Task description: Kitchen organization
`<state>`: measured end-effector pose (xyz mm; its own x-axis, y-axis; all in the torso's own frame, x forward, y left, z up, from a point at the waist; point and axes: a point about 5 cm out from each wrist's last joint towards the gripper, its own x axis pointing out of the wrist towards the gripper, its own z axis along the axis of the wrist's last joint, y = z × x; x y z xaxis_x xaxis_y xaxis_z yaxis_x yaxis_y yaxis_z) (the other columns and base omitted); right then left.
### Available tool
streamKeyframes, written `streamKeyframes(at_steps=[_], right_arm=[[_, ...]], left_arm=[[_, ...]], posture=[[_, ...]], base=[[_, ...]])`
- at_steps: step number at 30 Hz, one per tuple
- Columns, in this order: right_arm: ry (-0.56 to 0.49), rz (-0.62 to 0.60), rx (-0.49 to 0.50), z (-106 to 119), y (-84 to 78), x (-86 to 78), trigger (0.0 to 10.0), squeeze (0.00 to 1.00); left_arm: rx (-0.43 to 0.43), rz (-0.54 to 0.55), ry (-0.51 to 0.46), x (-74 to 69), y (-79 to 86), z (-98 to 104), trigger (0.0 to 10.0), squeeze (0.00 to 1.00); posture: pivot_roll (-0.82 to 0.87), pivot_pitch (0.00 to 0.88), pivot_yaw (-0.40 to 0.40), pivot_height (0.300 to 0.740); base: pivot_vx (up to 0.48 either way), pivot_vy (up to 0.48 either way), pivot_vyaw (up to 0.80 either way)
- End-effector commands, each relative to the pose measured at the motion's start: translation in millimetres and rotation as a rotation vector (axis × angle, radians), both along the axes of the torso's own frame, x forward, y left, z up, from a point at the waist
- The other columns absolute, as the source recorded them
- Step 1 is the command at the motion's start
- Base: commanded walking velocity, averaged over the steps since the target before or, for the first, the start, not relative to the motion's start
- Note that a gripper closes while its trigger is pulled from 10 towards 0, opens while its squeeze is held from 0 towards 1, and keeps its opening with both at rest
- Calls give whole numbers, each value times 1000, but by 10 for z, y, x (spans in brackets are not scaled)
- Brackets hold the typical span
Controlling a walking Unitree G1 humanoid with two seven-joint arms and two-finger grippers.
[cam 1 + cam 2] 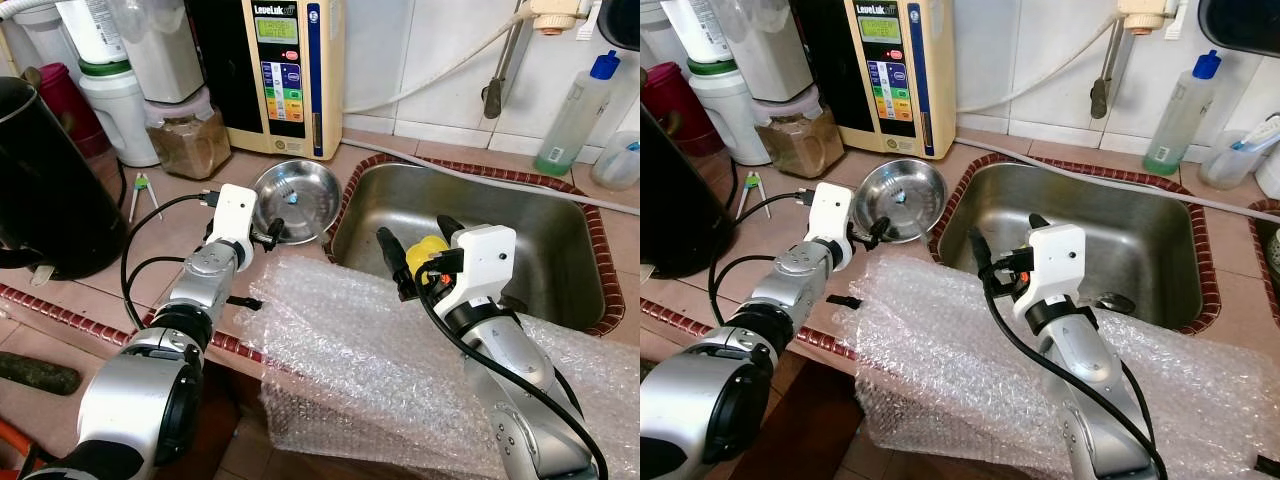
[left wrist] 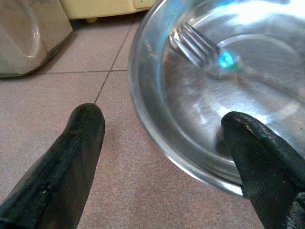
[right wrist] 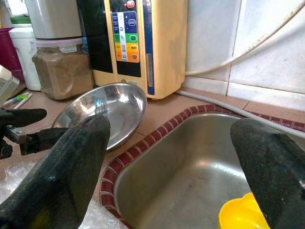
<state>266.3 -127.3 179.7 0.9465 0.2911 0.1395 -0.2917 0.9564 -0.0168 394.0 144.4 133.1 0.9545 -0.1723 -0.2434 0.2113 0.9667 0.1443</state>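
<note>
Left gripper (image 1: 268,236) open at the steel bowl (image 1: 297,200) rim.
Right gripper (image 1: 412,255) open above sink (image 1: 560,270); straddle the rim squarely before closing.

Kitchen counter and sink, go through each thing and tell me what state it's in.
Steel bowl: tilted on the sink's edge, fork inside.
Left gripper: open, straddling the bowl's rim.
Right gripper: open, over the sink.
Water machine: display lit.
Bubble wrap: draped over the counter edge.

Cut off at the left edge: black kettle (image 1: 45,180). Half hidden behind the right gripper (image 1: 415,245): yellow object (image 1: 428,247). Too small to read: panel labels on the cream water machine (image 1: 285,70), upper centre.
</note>
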Motion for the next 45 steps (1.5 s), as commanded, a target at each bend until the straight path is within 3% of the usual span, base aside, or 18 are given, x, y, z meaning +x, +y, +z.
streamKeyframes(at_steps=[1,19,28,31,33,34,35,36,41,45], right_arm=[[-17,3,-4,46,-7,4,10000,1000],[-22,8,-7,53,-14,69,10000,1000],[-16,11,-11,37,-16,78,10000,1000],[-14,14,-11,31,-4,81,10000,1000],[-13,18,-14,27,5,85,10000,1000],[-12,22,-15,23,11,89,10000,1000],[-12,23,-15,22,14,90,10000,1000],[-11,24,-16,22,14,92,10000,1000],[-14,28,-24,29,18,95,10000,1000],[-14,20,-25,28,13,94,10000,1000]], left_arm=[[25,9,25,16,79,23,10000,0],[64,34,62,-14,568,116,10000,0],[117,-40,93,-81,698,108,10000,0],[83,-14,60,-67,700,156,10000,0],[16,7,23,-32,640,229,10000,0],[-43,-7,-1,-13,549,269,10000,714],[-64,-9,-4,-8,521,276,10000,714],[-76,-9,0,-2,491,276,10000,1000],[-186,-7,10,49,265,305,10000,1000],[-349,60,47,101,82,347,10000,1000]], posture=[[-127,54,77,740],[-73,55,74,740],[-68,58,70,740],[-67,57,66,740],[-65,56,63,740],[-66,55,60,740],[-66,55,60,740],[-68,53,57,740],[-68,53,57,740],[-92,44,63,740]], base=[[0,0,0],[0,0,0],[0,0,0],[0,0,0],[0,0,0],[0,0,0],[0,0,0],[0,0,0],[0,0,0],[0,0,0]])
